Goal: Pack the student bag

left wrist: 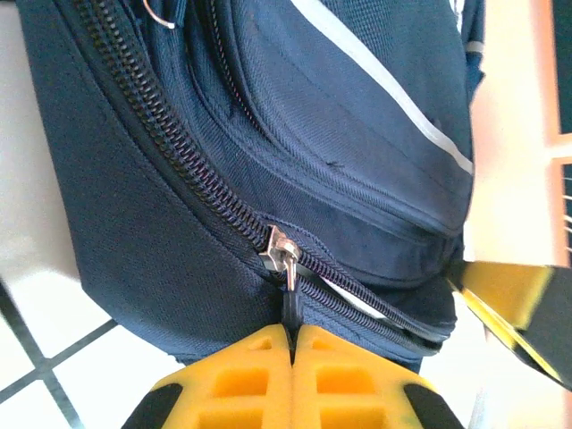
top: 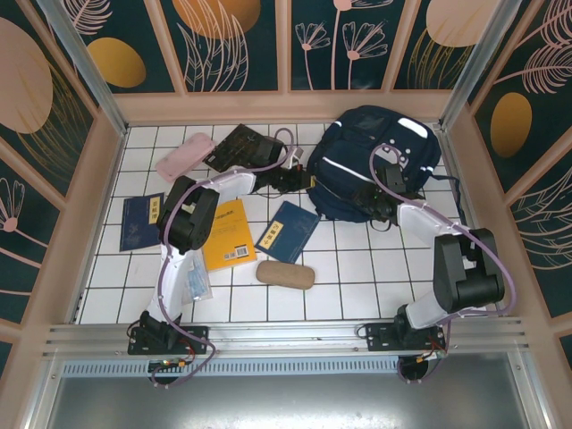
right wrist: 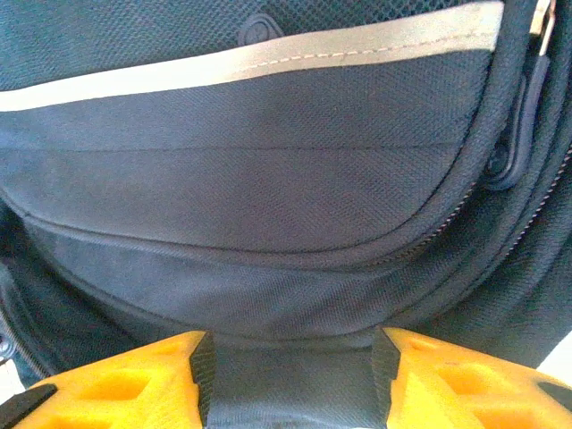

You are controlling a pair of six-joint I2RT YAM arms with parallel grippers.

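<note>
White tiled table [top: 357, 268] with grey grout and a metal rail [top: 286, 332] along the near edge. Wood-framed walls [top: 237, 45] with dark teal flower panels box it in. Backpack [top: 357, 143] lies at the far right of the table, front pockets up, long axis slanting near-left to far-right; can't tell which end is the top. Left gripper [left wrist: 292, 332] is clenched on the zipper pull [left wrist: 287, 257] at the backpack's left side. Right gripper [right wrist: 292, 349] is part open over the backpack fabric at its near edge.
</note>
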